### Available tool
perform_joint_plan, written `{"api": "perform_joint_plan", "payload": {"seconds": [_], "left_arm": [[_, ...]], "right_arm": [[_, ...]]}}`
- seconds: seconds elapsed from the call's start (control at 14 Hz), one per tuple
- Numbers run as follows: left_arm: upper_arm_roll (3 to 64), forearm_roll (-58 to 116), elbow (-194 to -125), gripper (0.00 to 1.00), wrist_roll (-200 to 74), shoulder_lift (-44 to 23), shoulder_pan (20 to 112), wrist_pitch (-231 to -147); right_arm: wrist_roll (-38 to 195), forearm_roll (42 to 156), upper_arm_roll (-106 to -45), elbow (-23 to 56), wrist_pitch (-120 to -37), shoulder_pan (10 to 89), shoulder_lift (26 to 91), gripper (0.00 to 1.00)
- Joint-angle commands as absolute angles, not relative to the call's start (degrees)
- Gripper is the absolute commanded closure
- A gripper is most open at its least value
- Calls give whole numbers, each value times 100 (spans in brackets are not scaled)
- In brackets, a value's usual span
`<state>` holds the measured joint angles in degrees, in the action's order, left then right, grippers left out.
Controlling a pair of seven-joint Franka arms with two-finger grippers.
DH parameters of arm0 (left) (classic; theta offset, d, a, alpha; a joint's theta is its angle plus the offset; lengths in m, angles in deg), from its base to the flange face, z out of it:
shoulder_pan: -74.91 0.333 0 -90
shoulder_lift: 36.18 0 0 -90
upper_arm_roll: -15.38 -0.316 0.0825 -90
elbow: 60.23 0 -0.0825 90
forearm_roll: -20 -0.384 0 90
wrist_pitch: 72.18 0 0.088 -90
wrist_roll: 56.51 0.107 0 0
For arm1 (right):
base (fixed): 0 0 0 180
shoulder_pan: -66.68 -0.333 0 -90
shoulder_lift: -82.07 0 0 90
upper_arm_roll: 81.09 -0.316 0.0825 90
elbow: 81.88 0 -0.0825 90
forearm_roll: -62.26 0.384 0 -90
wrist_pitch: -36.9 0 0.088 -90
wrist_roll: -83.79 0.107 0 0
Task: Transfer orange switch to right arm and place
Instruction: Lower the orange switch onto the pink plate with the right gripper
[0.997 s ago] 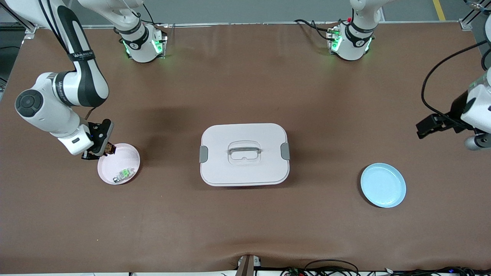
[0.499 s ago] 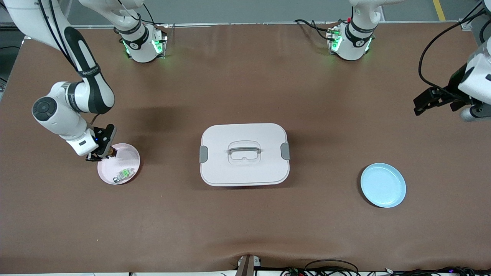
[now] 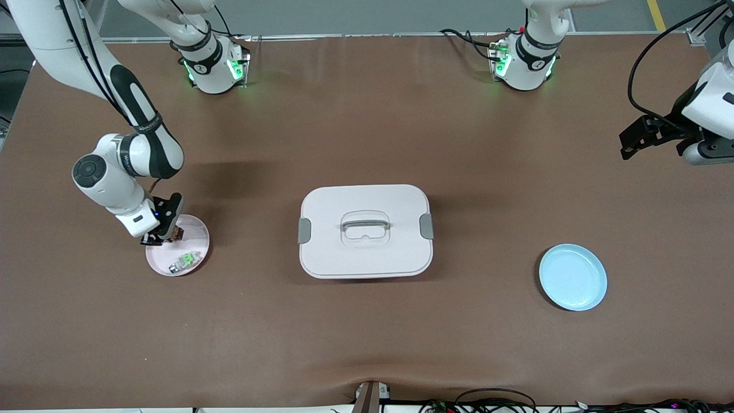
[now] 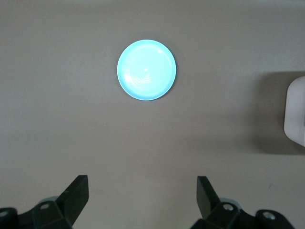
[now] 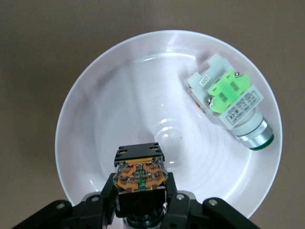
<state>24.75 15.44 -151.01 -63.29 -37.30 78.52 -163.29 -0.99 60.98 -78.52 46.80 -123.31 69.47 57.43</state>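
Note:
My right gripper (image 3: 166,234) is shut on the orange switch (image 5: 140,175), a stubby black part with an orange-tan face, and holds it over the pink plate (image 3: 192,232) at the right arm's end of the table. In the right wrist view the switch sits between the fingers (image 5: 107,200) over the inside of the plate. The switch shows in the front view (image 3: 177,233) too. A green-and-silver part (image 3: 183,261) lies in the same plate, also in the right wrist view (image 5: 232,102). My left gripper (image 4: 142,195) is open and empty, raised over the left arm's end of the table.
A pale lidded box (image 3: 365,230) with a handle stands mid-table. An empty light blue plate (image 3: 572,277) lies toward the left arm's end, also in the left wrist view (image 4: 146,69). The left arm waits.
My right arm has swung toward the table's middle and come down over the pink plate with the switch. The left gripper has risen a little.

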Motion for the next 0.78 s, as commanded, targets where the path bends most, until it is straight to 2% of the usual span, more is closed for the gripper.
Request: {"api": "perform_joint_plan", "payload": {"seconds": [0.0, 0.64, 0.71], "left_arm": [[2434, 1595, -15120, 0, -6249, -3741, 7807, -16350], [2426, 1648, -15103, 0, -6311, -3768, 7860, -16350], [2426, 1648, -15102, 0, -6311, -3768, 7860, -16350]], "right_arm": [[-41, 6085, -7951, 4688, -12491, 7011, 5685, 100], [283, 6085, -7960, 4618, -12605, 6940, 5474, 100], [624, 6085, -7960, 4600, -12562, 6958, 5483, 41]]}}
